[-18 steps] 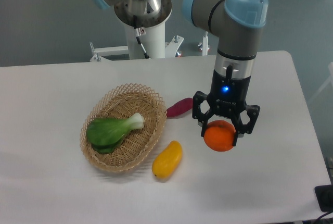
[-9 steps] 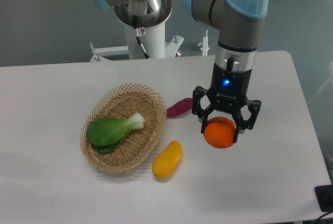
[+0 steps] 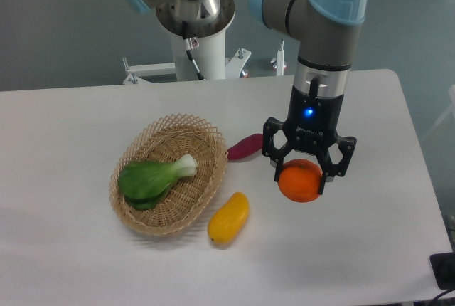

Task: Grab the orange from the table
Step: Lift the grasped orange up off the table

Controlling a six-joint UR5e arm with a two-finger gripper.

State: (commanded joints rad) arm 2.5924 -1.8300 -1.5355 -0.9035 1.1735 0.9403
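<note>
The gripper (image 3: 302, 178) points down at a tilt over the right half of the table (image 3: 64, 128). Its two black fingers (image 3: 278, 167) are closed against opposite sides of the orange (image 3: 300, 181), one on the left and one on the right, so the fruit is clamped between them. The upper part of the orange sits inside the finger frame and its lower part protrudes below the fingertips. The orange is held well clear of the tabletop. A small blue indicator light (image 3: 308, 113) is lit on the black gripper body, just below the grey wrist of the arm (image 3: 323, 35).

To the left of the gripper, near its left finger but apart from it, lies a purple oblong vegetable (image 3: 245, 146), tilted with its right end higher in the view. Its left end lies just beside the rim of the wicker basket (image 3: 135, 217). The basket is oval, woven, and light tan. Inside it rests a bok choy (image 3: 153, 176), its green leaves toward the left and its pale stem end toward the right.

A yellow-orange mango-like fruit (image 3: 229, 217) lies on the table just beside the lower right rim of the basket, below and to the left of the orange and well apart from the gripper.

The arm's white pedestal base (image 3: 199, 50) stands behind the far edge of the table.
</note>
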